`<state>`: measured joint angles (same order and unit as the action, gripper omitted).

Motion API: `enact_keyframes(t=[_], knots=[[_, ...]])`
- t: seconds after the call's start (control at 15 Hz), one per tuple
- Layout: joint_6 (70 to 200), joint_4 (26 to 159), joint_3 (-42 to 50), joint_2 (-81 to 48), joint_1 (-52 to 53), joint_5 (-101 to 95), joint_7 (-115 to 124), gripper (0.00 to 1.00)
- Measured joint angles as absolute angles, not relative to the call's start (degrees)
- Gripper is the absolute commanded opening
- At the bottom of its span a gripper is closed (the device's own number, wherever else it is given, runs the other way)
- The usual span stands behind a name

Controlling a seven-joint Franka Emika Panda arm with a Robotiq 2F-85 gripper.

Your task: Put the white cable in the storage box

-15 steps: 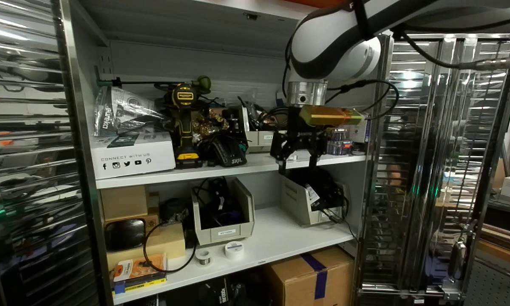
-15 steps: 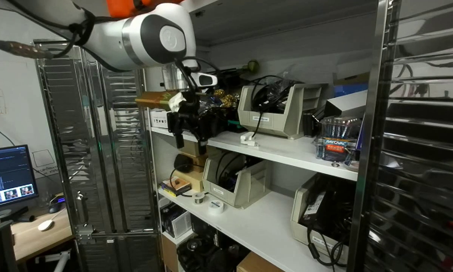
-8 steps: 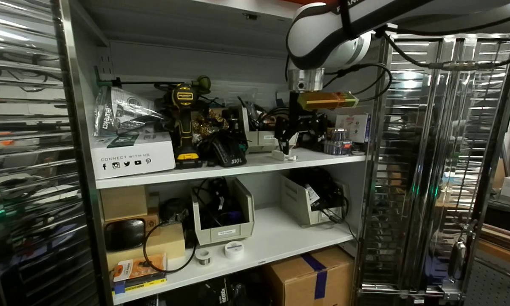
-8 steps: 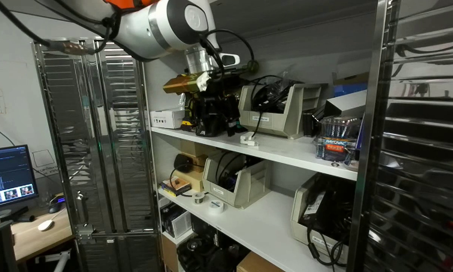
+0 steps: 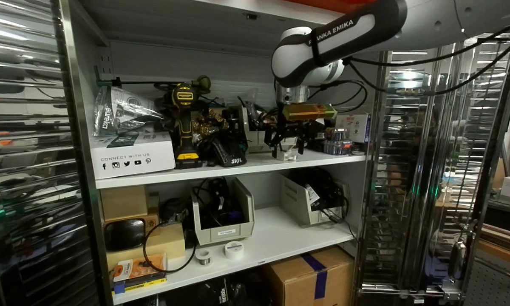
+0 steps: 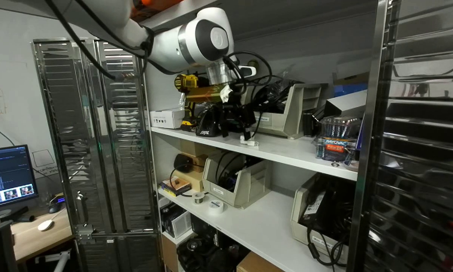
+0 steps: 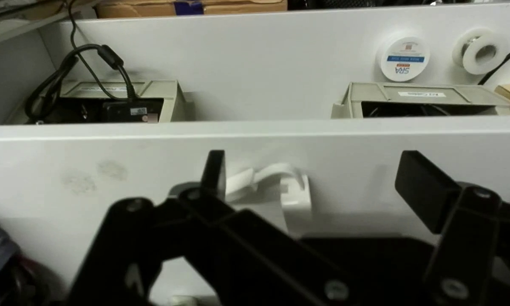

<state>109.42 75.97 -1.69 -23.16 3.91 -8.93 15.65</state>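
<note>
Wrist view: my gripper (image 7: 319, 183) has its jaws spread wide, and they have hold of nothing. The white cable (image 7: 296, 199) shows in the gap between my fingers (image 7: 425, 193), nearer the finger at the left of that picture, which partly hides one of its ends; whether that finger touches it I cannot tell. The cable bends in a short curve and lies on the upper shelf (image 6: 298, 153), near the front edge. In both exterior views I reach down over that shelf, and in an exterior view my fingertips stand low, one to each side of the cable.

Behind the cable on the same shelf stands a grey bin (image 6: 273, 122) heaped with black cables, one black lead hanging down over its front. To one side of me along the shelf are a black item marked SKIL (image 5: 229, 153), an upright yellow-and-black drill (image 5: 183, 123) and a white box (image 5: 134, 157); to the other, a clear pack of batteries (image 6: 334, 139).

Below, the lower shelf (image 5: 272, 216) bears a labelled bin (image 5: 227, 233) of dark cables and, well apart from it, a corner bin (image 5: 292, 202) with black cable spilling over its front. A white roll (image 5: 236, 250) and a small spool (image 5: 203, 256) sit near the labelled bin. Under that shelf is a cardboard box (image 5: 297, 280) with blue tape.
</note>
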Motion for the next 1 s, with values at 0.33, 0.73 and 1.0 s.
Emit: enact_keyframes(t=[0.33, 0.73, 1.0], knots=[[108.3, 68.5, -1.3, -26.6, 4.3, -8.9, 15.5, 1.0], [105.9, 62.9, -1.2, -31.3, 4.3, -8.9, 15.0, 1.0], [104.6, 59.5, -1.4, -34.2, 4.3, -8.9, 14.2, 0.73]])
